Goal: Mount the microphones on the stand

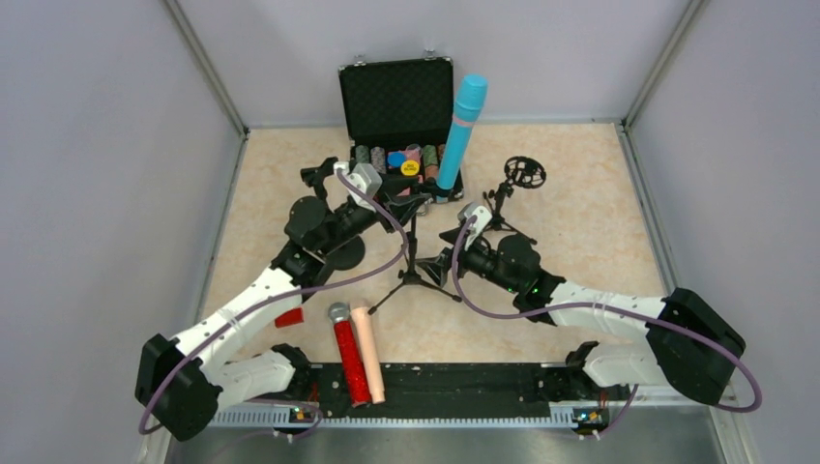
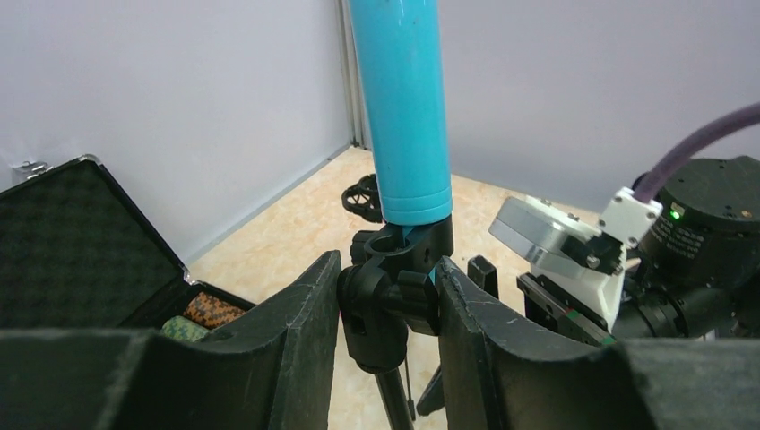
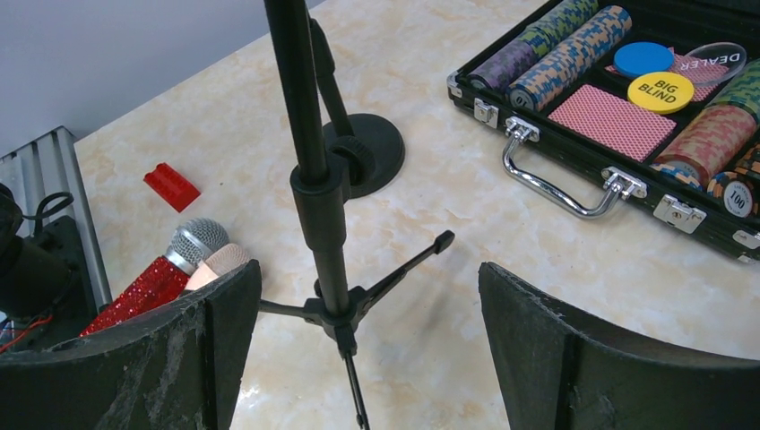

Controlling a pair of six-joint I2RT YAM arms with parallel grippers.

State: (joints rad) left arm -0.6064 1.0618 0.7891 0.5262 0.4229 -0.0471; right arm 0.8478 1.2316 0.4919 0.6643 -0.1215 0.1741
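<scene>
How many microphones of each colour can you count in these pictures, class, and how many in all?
Light blue microphone: 1
Glittery red microphone: 1
Peach-beige microphone: 1
Total: 3

The pale marbled desk carries an open black case of poker chips at its far edge, a tripod stand at its middle, a smaller stand to the right and a round black base to the left. Near the front lie a small red block and, side by side and touching, a glittery red microphone and a peach microphone.
</scene>
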